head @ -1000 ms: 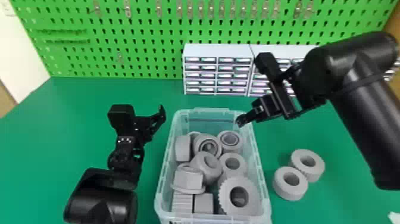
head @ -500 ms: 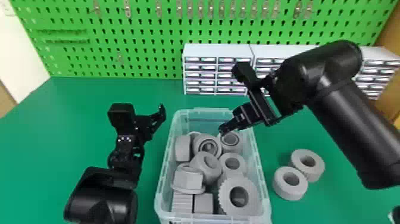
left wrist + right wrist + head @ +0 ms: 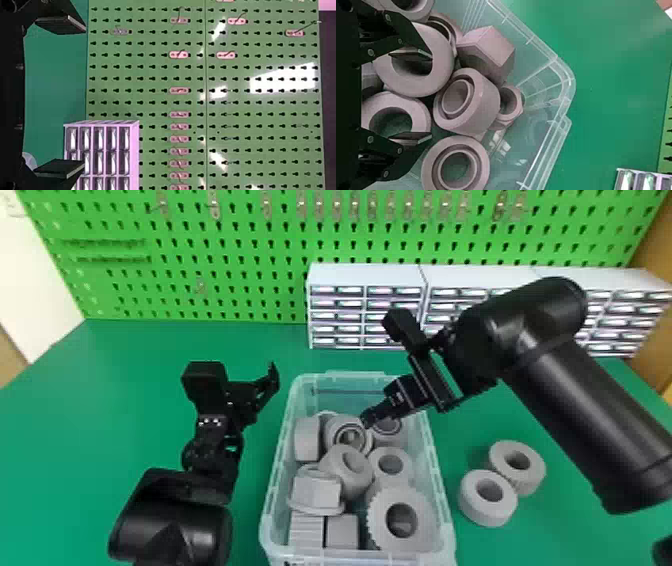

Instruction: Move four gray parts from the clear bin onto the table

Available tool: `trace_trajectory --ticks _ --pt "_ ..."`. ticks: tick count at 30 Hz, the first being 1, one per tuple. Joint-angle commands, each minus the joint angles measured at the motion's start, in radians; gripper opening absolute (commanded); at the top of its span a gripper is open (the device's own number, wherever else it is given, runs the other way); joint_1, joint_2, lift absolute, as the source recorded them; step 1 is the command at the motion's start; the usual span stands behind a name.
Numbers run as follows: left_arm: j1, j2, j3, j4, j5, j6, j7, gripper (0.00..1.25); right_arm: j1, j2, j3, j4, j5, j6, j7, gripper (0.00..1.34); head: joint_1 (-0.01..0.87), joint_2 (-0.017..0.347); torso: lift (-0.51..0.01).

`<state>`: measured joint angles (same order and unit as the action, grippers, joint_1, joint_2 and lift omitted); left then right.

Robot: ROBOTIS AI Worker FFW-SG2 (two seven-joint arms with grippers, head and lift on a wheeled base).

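Over the clear bin's (image 3: 350, 379) far half, R pincer (image 3: 431, 96) has its fingers wide apart, w/ nothing btwn them. L pincer (image 3: 84, 96) is left of the bin, also wide & empty. Gray parts remain in the bin; two gray rings (image 3: 487, 512) are on the surface (image 3: 125, 390), right of the bin, so prob. 2 more req'd. Suggested pick: gray collar (image 3: 488, 105) at the bin's far end. Procedure: center pincer on collar, lower w/ one finger each side, close on outer wall, lift straight up. Caution: adj. hex part (image 3: 484, 53) may block a finger; bin wall may snag.
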<state>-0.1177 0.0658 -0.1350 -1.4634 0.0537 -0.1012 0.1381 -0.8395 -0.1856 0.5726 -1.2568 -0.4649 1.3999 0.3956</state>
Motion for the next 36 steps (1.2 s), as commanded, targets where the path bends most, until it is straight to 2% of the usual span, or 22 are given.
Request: trace_trajectory --ticks 1,19,27,36 --pt "0.000 0.000 0.000 0.000 0.000 0.000 0.000 1.15 0.002 0.000 0.004 0.020 0.000 -0.007 0.000 0.79 0.693 0.072 -0.052" --pt "-0.005 0.000 0.000 0.000 0.002 0.000 0.000 1.15 -0.004 0.008 0.029 0.030 -0.021 -0.019 0.002 0.79 0.693 0.072 -0.052" --pt "-0.008 0.000 0.000 0.002 0.002 0.000 0.002 1.15 -0.003 0.009 0.066 0.073 -0.115 -0.090 0.005 0.79 0.693 0.072 -0.052" --pt "-0.010 0.000 0.000 0.002 0.002 0.000 0.000 1.15 -0.001 0.014 0.099 0.099 -0.156 -0.133 0.011 0.79 0.693 0.072 -0.052"
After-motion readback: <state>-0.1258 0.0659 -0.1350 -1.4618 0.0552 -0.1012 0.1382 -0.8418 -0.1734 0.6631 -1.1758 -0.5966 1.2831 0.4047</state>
